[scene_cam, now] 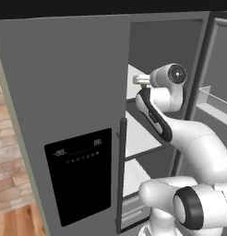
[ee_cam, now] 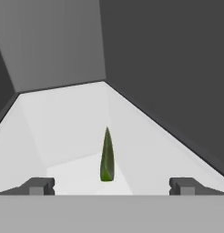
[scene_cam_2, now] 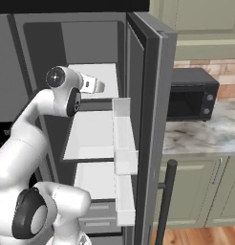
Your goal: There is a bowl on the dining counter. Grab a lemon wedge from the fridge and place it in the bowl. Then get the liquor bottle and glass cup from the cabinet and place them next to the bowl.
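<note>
You've got a brick wall [scene_cam: 7, 152] and wood floor [scene_cam: 18, 221] on the left, then over on the right a black microwave [scene_cam_2: 192, 95] on a marble tabletop [scene_cam_2: 200, 134], sage-green base cabinets [scene_cam_2: 196, 191] below and matching wall cabinets [scene_cam_2: 205, 24] above.

I see the fridge [scene_cam: 64, 106], tall and grey, with its left door shut and showing a black panel and a long dark handle, and its right door swung wide open with white bins on the inside. Inside are white shelves, and on the top one lies the lemon wedge [ee_cam: 107, 157]. It is tiny and dark green, thin and pointed, with its tip aimed toward the back corner, all alone on the white shelf, away from the grey walls.
</note>
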### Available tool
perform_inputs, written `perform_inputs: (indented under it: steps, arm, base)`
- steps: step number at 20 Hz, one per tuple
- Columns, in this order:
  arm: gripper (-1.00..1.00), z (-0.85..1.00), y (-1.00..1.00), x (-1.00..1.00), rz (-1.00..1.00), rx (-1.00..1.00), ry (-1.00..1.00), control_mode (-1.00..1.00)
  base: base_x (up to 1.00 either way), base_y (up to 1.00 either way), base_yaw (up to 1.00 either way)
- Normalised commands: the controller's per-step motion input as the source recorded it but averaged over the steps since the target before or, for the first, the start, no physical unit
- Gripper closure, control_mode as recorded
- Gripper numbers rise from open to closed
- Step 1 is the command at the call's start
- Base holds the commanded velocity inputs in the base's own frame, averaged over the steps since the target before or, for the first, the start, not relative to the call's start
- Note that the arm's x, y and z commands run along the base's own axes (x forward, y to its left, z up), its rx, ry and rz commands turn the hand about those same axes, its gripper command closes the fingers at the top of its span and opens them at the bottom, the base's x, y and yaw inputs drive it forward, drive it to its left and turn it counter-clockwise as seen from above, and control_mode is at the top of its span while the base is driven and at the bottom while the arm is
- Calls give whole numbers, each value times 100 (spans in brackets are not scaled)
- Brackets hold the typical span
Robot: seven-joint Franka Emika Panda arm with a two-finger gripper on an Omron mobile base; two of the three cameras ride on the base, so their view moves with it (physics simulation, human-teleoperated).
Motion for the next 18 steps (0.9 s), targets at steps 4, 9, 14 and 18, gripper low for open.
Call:
perform_inputs:
  steps: [4,9,14,18]
  arm:
    - [-100,-8,5,10,0,0,0,-100]
    - [-100,-12,3,12,0,0,0,-100]
    - [-100,-10,2,15,0,0,0,-100]
    - [-100,-13,3,13,0,0,0,-100]
  base:
    - [0,0,0]
    - [0,0,0]
    - [0,0,0]
    - [0,0,0]
